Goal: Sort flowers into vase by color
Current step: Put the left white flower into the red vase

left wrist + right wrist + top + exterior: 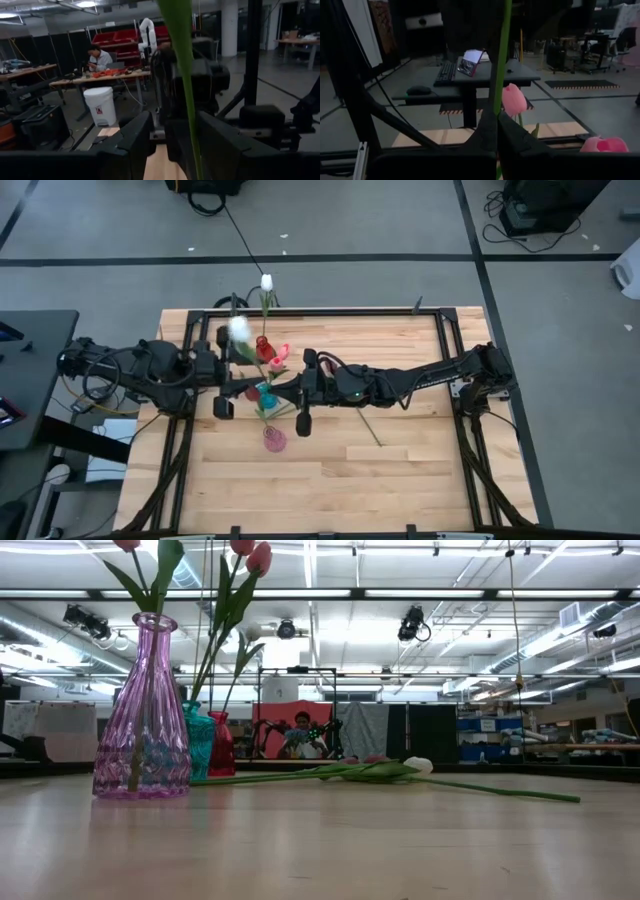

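Observation:
My right gripper (pixel 497 119) is shut on the green stem (pixel 501 55) of a tulip. Its blurred white head (pixel 240 330) stands high above the vases in the high view. My left gripper (pixel 175 137) is open. Its fingers stand on either side of that same stem (pixel 186 75) without clearly touching it. Three vases stand together, red (pixel 263 345), teal (pixel 267 395) and pink (pixel 141 710), with tulips in them. More tulips (pixel 370 771) lie flat on the table. My right gripper pinches the tulip's stem (pixel 496 107) between its two fingers, which lie across it. The stem rises upright from the hold, with the flower lifted clear of the table. The fingers hide how far back the stem reaches.
Another white tulip (pixel 267 282) stands up by the table's far edge. Pink tulip heads (pixel 513 100) show close to my right gripper. A black frame (pixel 440 330) runs along the table's edges. A person (pixel 99 57) sits at a bench in the room beyond.

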Tool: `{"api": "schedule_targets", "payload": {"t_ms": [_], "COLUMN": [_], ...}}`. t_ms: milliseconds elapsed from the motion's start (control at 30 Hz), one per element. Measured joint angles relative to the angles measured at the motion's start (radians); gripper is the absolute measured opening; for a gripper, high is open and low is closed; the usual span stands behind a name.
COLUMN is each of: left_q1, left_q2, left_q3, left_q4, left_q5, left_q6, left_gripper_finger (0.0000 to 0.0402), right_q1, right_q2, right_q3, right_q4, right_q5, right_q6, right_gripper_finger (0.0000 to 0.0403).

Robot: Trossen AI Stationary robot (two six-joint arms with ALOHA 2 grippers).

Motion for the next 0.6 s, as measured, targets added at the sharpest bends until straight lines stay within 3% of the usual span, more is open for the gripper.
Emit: {"api": "schedule_targets", "payload": {"t_ms": [200,333,467,600], "left_q1": [0.0,0.0,0.0,0.019], "left_q2": [-0.011,-0.015,-0.015,-0.019], "left_q3": [0.0,0.0,0.0,0.013], "left_q4": [0.032,0.046,0.049,0.006], "left_q5": [0.016,0.039,0.08,0.128], "left_q6": [0.005,0.031,0.055,0.057], "left_gripper_finger": [0.0142,0.0094,0.0021,0.001], "right_q1": [0.0,0.0,0.0,-0.001], "right_q2": [0.0,0.001,0.001,0.001], "right_q3": [0.0,0.0,0.0,0.0], "right_q4": [-0.009,-0.016,-0.021,-0.048], "right_q5": [0.0,0.0,0.002,0.035], "right_q6": [0.0,0.0,0.012,0.032], "right_gripper_finger": [0.0007,0.0007,0.0007,0.003]}}
